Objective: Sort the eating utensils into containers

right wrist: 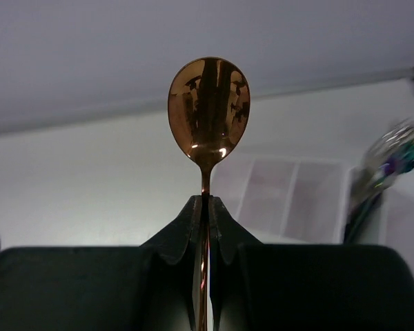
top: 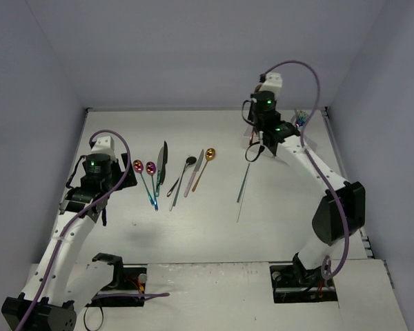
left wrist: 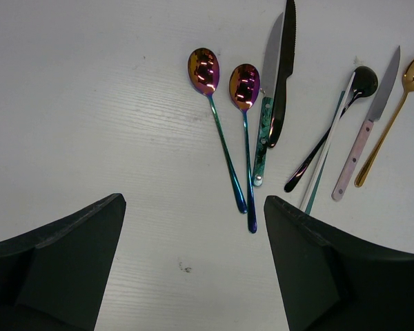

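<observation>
Right gripper point(right wrist: 202, 205) clamped on copper spoon point(right wrist: 208, 110) neck, bowl at 12 o'clock. Left gripper point(left wrist: 193, 214) wide open, empty; rainbow spoons point(left wrist: 243, 86) at 12 o'clock.

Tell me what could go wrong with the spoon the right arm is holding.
The right gripper pinches the copper spoon on its thin neck alone, so it may pivot or slip. The iridescent utensils sticking out of the containers could snag it on the way in.

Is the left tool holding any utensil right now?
No, the left tool has its black fingers wide apart over the white table, and the two iridescent rainbow metal spoons lie untouched beyond them.
</observation>
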`<action>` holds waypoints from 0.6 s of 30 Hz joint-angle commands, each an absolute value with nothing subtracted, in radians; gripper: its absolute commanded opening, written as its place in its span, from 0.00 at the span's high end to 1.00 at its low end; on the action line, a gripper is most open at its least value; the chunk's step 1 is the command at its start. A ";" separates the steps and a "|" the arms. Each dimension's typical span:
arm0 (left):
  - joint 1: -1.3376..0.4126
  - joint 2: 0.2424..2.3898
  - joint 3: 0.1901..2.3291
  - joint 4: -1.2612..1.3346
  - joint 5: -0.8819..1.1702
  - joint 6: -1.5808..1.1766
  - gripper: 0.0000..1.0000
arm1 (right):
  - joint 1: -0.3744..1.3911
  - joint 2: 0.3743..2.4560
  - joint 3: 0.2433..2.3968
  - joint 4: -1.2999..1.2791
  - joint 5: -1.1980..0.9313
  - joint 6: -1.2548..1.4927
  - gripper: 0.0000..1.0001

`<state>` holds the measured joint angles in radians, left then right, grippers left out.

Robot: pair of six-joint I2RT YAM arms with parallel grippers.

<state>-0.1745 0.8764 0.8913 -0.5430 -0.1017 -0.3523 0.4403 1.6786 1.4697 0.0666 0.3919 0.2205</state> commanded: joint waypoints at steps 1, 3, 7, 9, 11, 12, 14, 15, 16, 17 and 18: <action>-0.168 0.871 0.902 -0.516 -0.103 -0.351 0.21 | 0.299 1.588 1.410 0.401 0.464 0.096 1.00; -0.168 0.871 0.902 -0.517 -0.100 -0.352 0.21 | 0.269 1.587 1.374 0.494 0.457 0.060 1.00; -0.168 0.871 0.902 -0.516 -0.099 -0.353 0.21 | 0.220 1.623 1.349 0.667 0.450 0.013 1.00; -0.168 0.871 0.902 -0.515 -0.098 -0.353 0.21 | 0.203 1.661 1.347 0.721 0.444 -0.021 1.00; -0.169 0.874 0.902 -0.515 -0.098 -0.353 0.21 | 0.194 1.688 1.350 0.782 0.431 -0.039 1.00; -0.168 0.876 0.903 -0.515 -0.097 -0.353 0.21 | 0.192 1.704 1.351 0.802 0.426 -0.048 1.00; -0.169 0.879 0.904 -0.514 -0.095 -0.353 0.21 | 0.190 1.742 1.354 0.836 0.419 -0.065 1.00; -0.169 0.881 0.904 -0.515 -0.095 -0.351 0.21 | 0.190 1.755 1.353 0.855 0.421 -0.071 1.00; -0.168 0.882 0.904 -0.515 -0.093 -0.351 0.21 | 0.186 1.771 1.350 0.882 0.416 -0.074 1.00; -0.168 0.882 0.903 -0.515 -0.092 -0.351 0.21 | 0.183 1.787 1.350 0.896 0.414 -0.075 1.00; -0.168 0.882 0.902 -0.514 -0.092 -0.352 0.21 | 0.183 1.803 1.351 0.902 0.414 -0.076 1.00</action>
